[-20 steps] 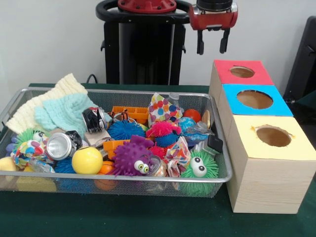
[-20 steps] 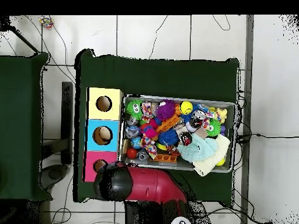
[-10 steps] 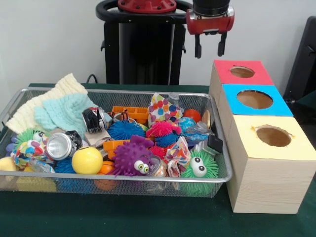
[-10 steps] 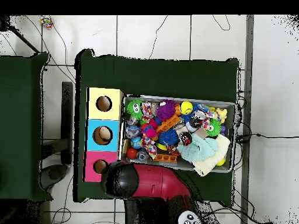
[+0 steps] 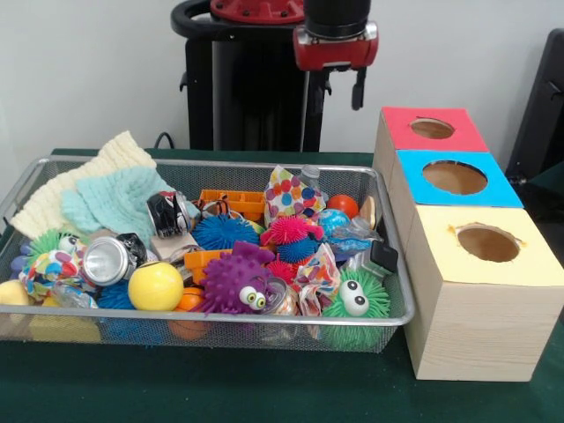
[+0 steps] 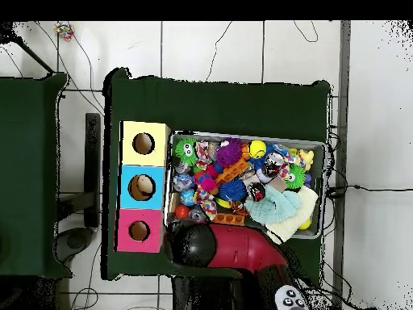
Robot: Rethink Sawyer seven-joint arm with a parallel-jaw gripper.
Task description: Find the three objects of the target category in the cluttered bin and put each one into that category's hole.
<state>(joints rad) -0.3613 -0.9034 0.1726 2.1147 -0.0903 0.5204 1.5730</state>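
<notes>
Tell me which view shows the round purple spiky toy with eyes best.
The front view: the round purple spiky toy with eyes lies near the wire bin's front, eyes visible. Overhead, it is only a small purple patch.

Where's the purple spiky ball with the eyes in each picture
Front view: the purple ball sits at the bin's near edge, right of the yellow ball.
Overhead view: the purple ball lies by the bin's top edge, left of the yellow ball.
Shared landmark: the yellow box.
</notes>
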